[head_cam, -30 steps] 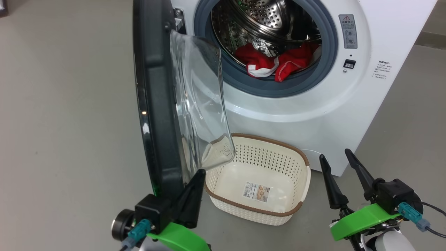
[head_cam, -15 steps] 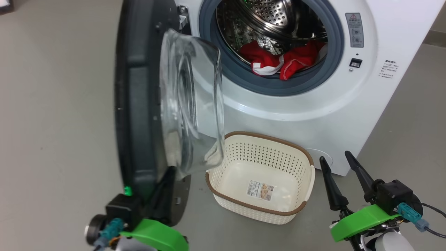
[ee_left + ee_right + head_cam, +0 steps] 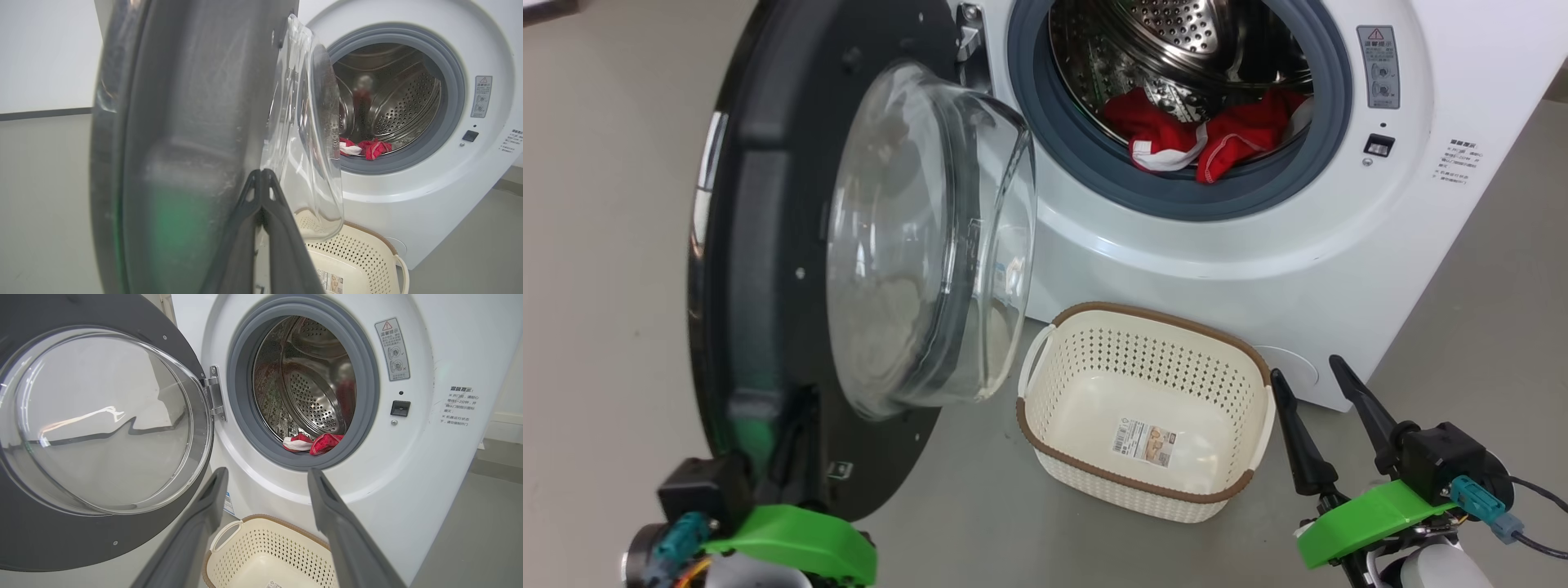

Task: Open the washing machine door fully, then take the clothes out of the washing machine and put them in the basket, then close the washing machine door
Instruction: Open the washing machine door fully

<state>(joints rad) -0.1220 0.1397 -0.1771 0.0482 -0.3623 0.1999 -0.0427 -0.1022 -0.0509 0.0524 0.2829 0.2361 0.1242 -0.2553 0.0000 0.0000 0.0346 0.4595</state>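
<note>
Left of the white front-loading washing machine (image 3: 1258,269), the round black-rimmed glass door (image 3: 760,245) now stands wider, left gripper (image 3: 261,173) pressed together at its lower rim, right gripper (image 3: 1304,367) spread idle; red-and-white clothes (image 3: 1201,143) lie in the steel drum (image 3: 1176,33), so unloading looks next.

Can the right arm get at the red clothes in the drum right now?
Probably yes: the washing machine door hangs off to the left, nothing blocks the drum, and the open right gripper sits low beside the basket.
</note>
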